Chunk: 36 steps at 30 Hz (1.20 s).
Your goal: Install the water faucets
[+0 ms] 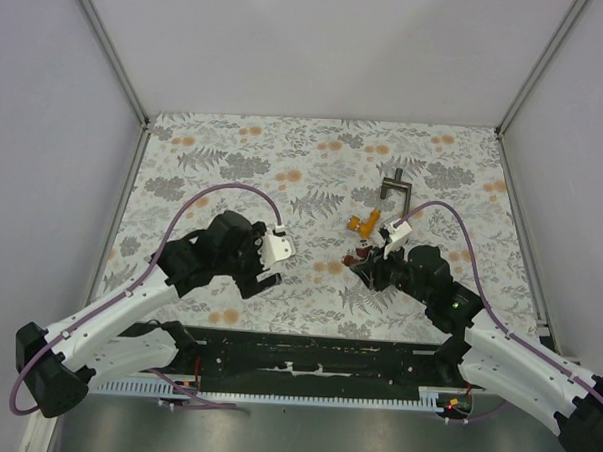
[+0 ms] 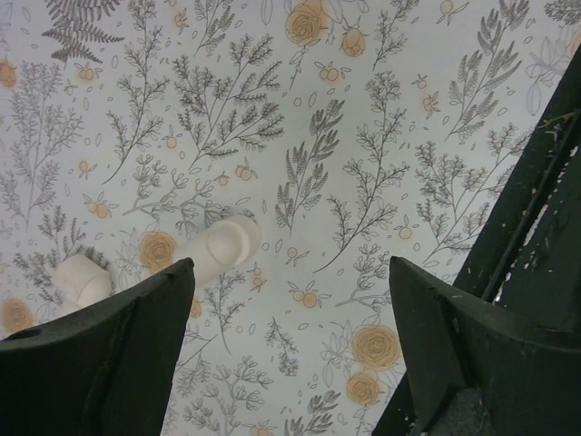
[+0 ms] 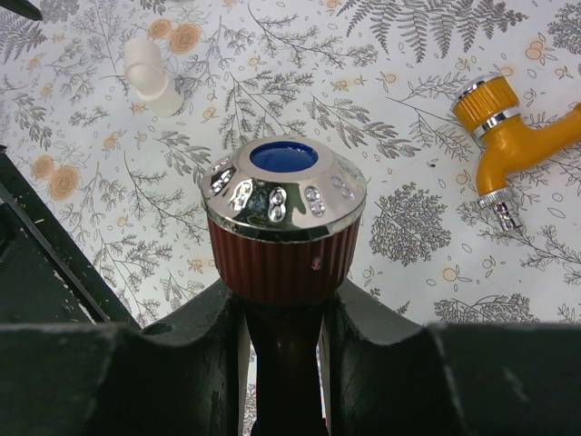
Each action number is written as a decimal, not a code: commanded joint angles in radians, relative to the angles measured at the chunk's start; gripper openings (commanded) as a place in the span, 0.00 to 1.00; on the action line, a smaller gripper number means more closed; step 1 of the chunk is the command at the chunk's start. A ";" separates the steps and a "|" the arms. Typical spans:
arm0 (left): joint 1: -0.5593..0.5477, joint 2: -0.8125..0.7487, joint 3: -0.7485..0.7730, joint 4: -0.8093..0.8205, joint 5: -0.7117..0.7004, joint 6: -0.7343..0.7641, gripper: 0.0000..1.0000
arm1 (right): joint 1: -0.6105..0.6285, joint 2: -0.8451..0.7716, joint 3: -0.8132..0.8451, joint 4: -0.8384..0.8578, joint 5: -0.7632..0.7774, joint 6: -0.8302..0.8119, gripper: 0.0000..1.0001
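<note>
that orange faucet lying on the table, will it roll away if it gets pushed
Probably not: the orange faucet has a branch sticking out sideways, so it would likely pivot or skid rather than roll. It looks rigid and moulded, so it should not flex. Its glossy skin and metal rings may slip when gripped.

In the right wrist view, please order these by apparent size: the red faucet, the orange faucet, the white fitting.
1. red faucet, but it is nearest the camera, so its true rank is unsure
2. orange faucet
3. white fitting
</note>
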State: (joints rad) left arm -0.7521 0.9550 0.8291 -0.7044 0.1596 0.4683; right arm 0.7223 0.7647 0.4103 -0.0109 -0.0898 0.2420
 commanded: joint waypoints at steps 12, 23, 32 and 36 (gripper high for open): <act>0.003 0.189 0.001 0.039 -0.264 0.363 0.92 | -0.003 -0.011 0.027 0.109 -0.073 -0.044 0.00; 0.100 0.413 0.016 0.160 -0.207 0.431 0.90 | -0.001 -0.018 0.025 0.108 -0.091 -0.063 0.00; 0.142 0.524 0.051 0.149 -0.164 0.406 0.76 | -0.001 -0.028 0.038 0.075 -0.087 -0.081 0.00; 0.140 0.518 0.054 0.145 -0.118 0.383 0.66 | -0.001 -0.035 0.038 0.071 -0.074 -0.087 0.00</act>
State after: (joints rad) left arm -0.6125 1.4799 0.8436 -0.5732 -0.0166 0.8543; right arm 0.7223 0.7486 0.4103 0.0353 -0.1684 0.1802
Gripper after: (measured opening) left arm 0.695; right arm 0.369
